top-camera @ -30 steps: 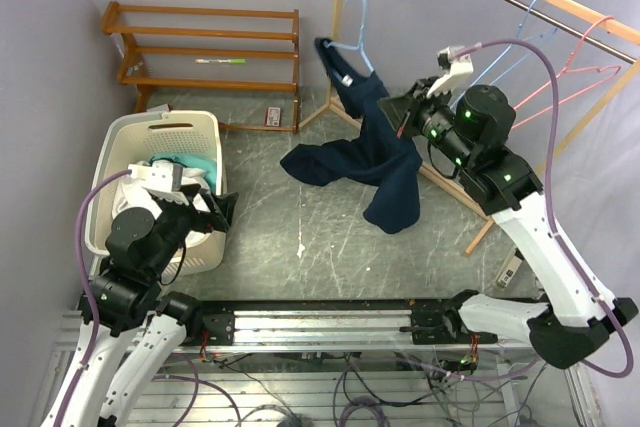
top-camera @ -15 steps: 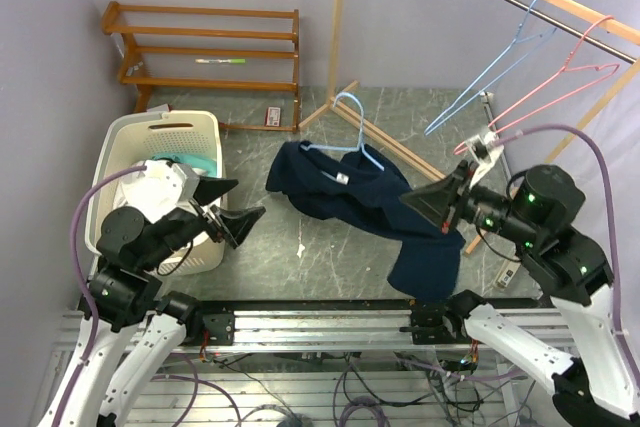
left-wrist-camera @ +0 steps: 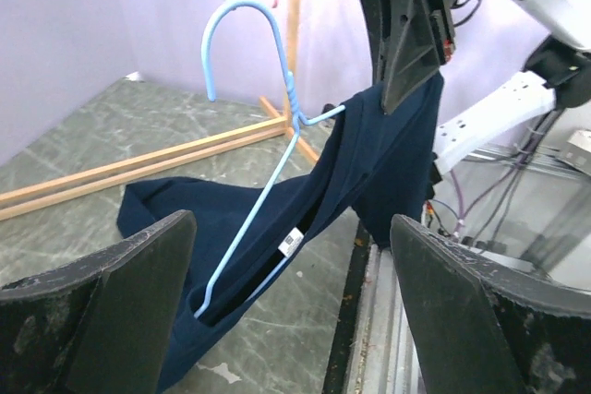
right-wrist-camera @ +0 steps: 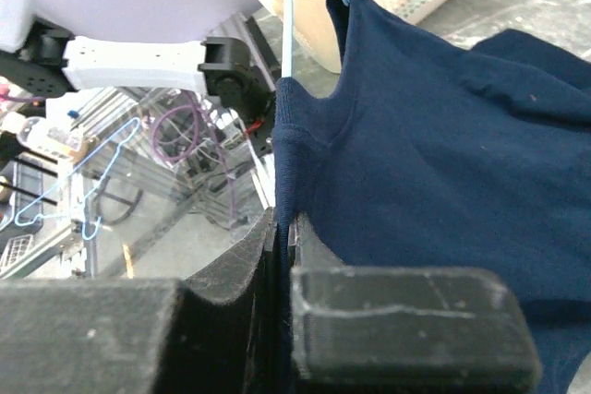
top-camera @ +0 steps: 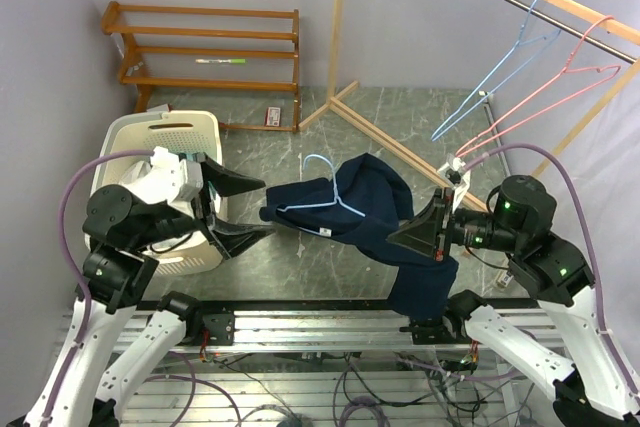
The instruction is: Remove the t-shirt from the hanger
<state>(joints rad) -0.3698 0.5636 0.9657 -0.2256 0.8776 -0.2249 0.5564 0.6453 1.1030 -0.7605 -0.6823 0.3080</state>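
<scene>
**Figure. Two-arm removal of a garment from its hanger: the approach to the second grasp.**

Centre of the top view: a navy blue knit t-shirt [top-camera: 385,209] is held up between the two arms. It is draped over a light blue wire hanger [left-wrist-camera: 294,117], whose hook points up and whose lower arm runs inside the cloth. The shirt's lower folds appear to reach the grey-green marbled tabletop [top-camera: 300,117], though contact cannot be confirmed.

Right of centre: the right gripper [top-camera: 397,241]. Its jaws are pressed together on a fold of the shirt beside the ribbed collar, as the right wrist view shows close up.

Left of centre: the left gripper [top-camera: 266,207]. Its jaws are spread wide and hold nothing. They face the hanger and stand apart from it.

Upper left: a white perforated plastic laundry basket [top-camera: 150,132], partly behind the left arm.

*Step in hand (judged):* the left gripper should take the hanger so that shirt and wire can be drawn apart.

*Technique:*
- The wire is thin and smooth, so seat it deep between the pads, near the twisted neck below the hook, where it cannot roll.
- Avoid trapping cloth in that grasp.
- With the right-hand pinch firm, draw the hanger out along the line of its own arm, not straight away from the shirt, so the shoulder slides off the wire end.
- Watch the collar, which is likely to snag at the neck.
</scene>
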